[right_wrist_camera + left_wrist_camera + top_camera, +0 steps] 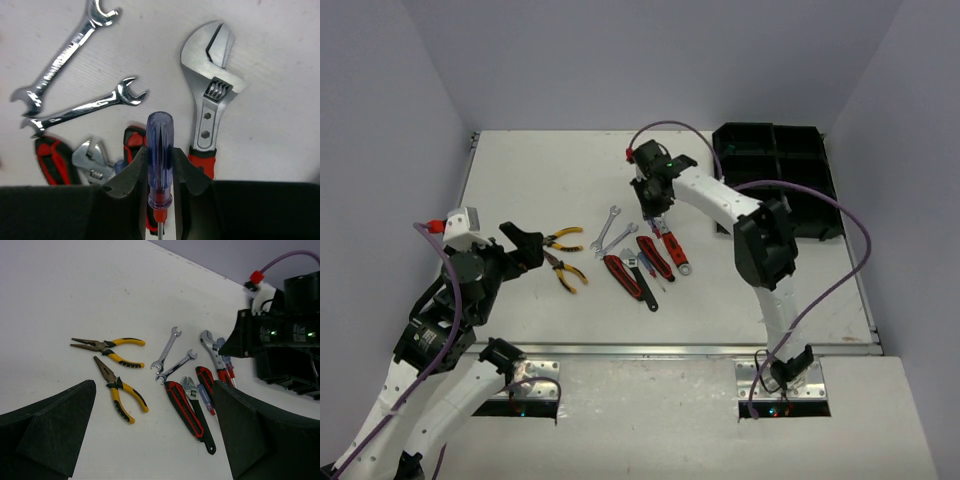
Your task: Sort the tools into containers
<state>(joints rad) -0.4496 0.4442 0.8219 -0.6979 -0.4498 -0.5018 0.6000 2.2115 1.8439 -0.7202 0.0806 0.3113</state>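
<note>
My right gripper (160,165) is shut on a blue-handled screwdriver (160,150) and holds it just above the tool pile; it also shows in the top view (655,205). Below it lie two silver wrenches (65,50) (82,111) and a red-handled adjustable wrench (212,85). My left gripper (525,245) is open and empty, just left of two yellow-handled pliers (563,238) (566,272). In the left wrist view the pliers (120,395) lie between its spread fingers (55,430). The black organiser tray (775,128) stands at the far right.
A red-and-black handled tool (185,407), a black-handled adjustable wrench (200,420) and a second small blue screwdriver (206,399) lie in the pile. The table's front edge (670,348) runs just before the arm bases. Purple cables hang from both arms.
</note>
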